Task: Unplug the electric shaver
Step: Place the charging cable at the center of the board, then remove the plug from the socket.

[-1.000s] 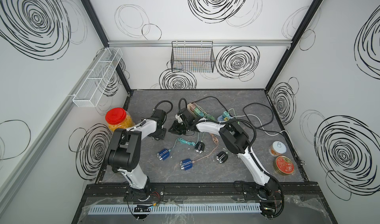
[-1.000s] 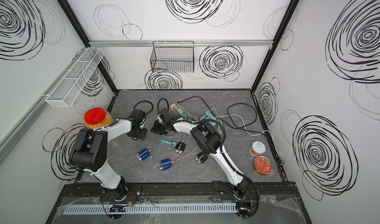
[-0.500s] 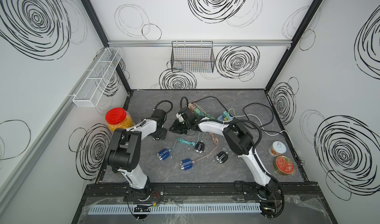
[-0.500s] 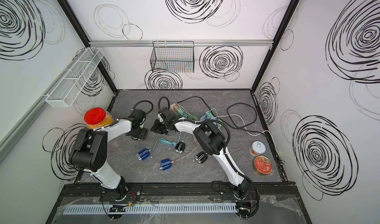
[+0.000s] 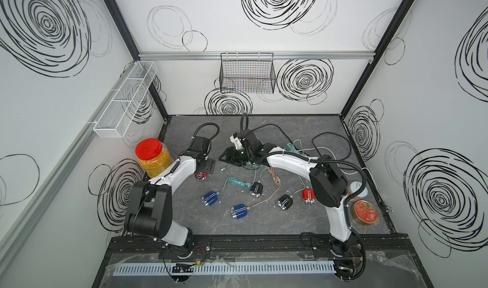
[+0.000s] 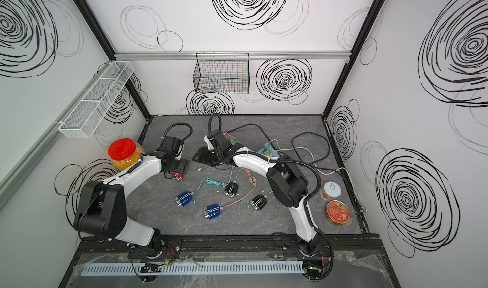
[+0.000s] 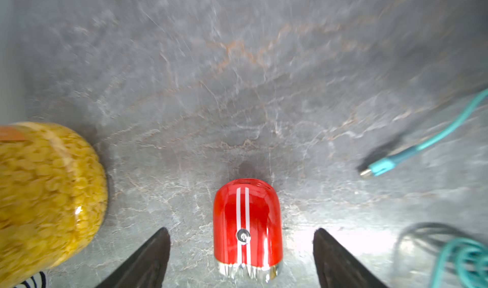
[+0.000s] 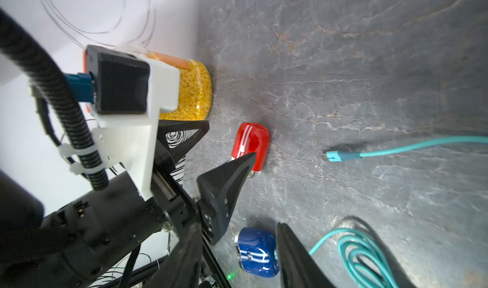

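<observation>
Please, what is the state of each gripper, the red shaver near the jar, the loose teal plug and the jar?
left gripper, open, one finger on each side of the red shaver, not touching it
right gripper, open, holds nothing
red shaver, unplugged, lying on the table
teal plug, free, lying apart from the red shaver
jar, upright, red lid on

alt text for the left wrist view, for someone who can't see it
A red shaver lies untouched on the grey table between the fingers of the open left hand. A loose teal plug lies to one side, a pasta jar to the other.
</observation>
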Controlling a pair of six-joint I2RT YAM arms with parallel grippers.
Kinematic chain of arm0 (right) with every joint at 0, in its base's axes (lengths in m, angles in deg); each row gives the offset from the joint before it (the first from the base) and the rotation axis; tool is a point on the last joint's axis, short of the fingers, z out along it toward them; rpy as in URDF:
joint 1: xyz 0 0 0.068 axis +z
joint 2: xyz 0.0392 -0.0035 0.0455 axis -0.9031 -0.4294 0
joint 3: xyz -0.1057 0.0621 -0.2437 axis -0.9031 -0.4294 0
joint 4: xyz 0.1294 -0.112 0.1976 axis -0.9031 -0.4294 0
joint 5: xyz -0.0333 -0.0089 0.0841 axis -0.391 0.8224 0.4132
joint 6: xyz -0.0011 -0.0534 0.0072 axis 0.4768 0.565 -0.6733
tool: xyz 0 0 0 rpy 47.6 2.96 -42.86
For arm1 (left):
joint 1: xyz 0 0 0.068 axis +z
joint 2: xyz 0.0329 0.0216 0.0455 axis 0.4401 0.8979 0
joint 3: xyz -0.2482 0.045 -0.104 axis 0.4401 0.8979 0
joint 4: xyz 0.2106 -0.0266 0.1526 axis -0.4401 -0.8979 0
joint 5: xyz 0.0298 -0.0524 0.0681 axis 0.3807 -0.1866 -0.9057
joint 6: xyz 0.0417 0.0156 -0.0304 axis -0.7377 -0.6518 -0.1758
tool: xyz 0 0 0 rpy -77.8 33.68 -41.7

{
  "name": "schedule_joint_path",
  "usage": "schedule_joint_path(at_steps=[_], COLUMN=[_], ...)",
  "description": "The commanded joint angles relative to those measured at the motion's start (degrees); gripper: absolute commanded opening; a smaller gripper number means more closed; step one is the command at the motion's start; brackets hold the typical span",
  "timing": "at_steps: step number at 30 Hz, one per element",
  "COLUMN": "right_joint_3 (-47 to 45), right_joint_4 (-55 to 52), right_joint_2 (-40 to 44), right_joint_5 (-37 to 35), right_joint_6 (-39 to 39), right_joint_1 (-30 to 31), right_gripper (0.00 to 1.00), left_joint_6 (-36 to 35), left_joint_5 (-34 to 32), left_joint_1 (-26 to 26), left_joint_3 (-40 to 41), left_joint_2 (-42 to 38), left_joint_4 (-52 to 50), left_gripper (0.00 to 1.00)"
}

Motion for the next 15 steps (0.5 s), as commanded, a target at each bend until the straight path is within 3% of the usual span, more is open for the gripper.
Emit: schedule_joint_path(at_steps=[1, 8, 15], right_joint_3=[-2.5, -6.4, -20.0], right_joint_4=[-3.8, -7.7, -2.7], right_joint_2=[4.2, 13.6, 28.6], right_joint_5=[-3.1, -9.2, -16.2], right_joint_6=[3.9, 9.8, 13.1], right_joint_1=[-0.1, -0.6, -5.0], right_gripper=[0.56, 0.64, 0.69], left_joint_6=[1.1, 4.5, 14.0], left_joint_5=[2.6, 5.2, 9.1], left_joint_1=[0.0, -1.2, -4.1], left_joint_3=[0.2, -0.9, -5.2], left_joint_2=[-4.1, -9.0, -8.3], left_joint_4=[1.9, 4.2, 8.8], left_gripper=[0.9, 0.94, 0.99])
